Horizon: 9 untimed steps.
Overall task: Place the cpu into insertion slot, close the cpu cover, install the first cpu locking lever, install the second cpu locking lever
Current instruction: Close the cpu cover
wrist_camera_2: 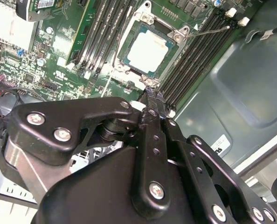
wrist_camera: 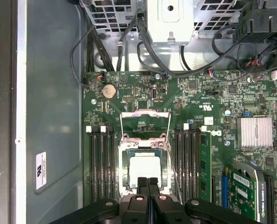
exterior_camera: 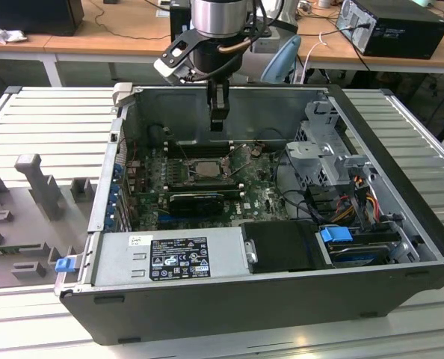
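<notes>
Progress stands at one step of four, as we judge it. The cpu (wrist_camera: 144, 166) already lies flat in the insertion slot (wrist_camera: 126, 164), directly under the tips of the gripper (wrist_camera: 148, 179) in the first wrist view. The gripper hangs above the socket, and its two fingers are pressed together with nothing between them.

The cpu cover (wrist_camera: 145, 113) is not yet down. It stands swung open just past the chip on the side away from the fingertips, and green board shows through its cut-out centre. In the second wrist view a thin locking lever (wrist_camera_2: 211, 30) juts free beyond the socket's far corner, so we take both levers to be unlatched. Closing the cover and setting both levers is what we judge remains.

The chip shows as a pale silver square framed by a dark green edge. It sits level and lines up squarely with the grey metal rim. Black memory slots (wrist_camera: 101, 163) run along both sides of the fingers.
</notes>
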### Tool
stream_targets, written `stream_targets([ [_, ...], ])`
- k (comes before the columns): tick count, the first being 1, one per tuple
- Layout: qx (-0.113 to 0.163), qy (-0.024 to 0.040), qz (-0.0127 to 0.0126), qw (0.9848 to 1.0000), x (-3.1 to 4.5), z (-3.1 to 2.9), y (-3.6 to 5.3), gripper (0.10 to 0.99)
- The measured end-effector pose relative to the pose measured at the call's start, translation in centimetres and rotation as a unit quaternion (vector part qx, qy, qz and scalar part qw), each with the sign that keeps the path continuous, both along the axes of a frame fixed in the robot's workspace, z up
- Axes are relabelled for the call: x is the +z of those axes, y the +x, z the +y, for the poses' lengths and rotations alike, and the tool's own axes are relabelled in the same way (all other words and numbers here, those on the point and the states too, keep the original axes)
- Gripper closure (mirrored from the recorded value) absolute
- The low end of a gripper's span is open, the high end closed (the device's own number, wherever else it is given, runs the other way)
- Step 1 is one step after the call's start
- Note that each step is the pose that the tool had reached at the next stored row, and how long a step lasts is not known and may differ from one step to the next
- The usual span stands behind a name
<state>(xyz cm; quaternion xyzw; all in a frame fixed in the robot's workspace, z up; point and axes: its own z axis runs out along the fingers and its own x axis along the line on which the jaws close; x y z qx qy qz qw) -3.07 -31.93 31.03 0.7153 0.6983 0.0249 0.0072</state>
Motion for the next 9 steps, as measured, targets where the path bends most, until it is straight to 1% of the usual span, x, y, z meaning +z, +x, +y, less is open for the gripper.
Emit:
stream_targets([
  [9, 0.000, 0.0000, 0.0000, 1.0000, 0.69, 0.05, 0.00, 0.980],
])
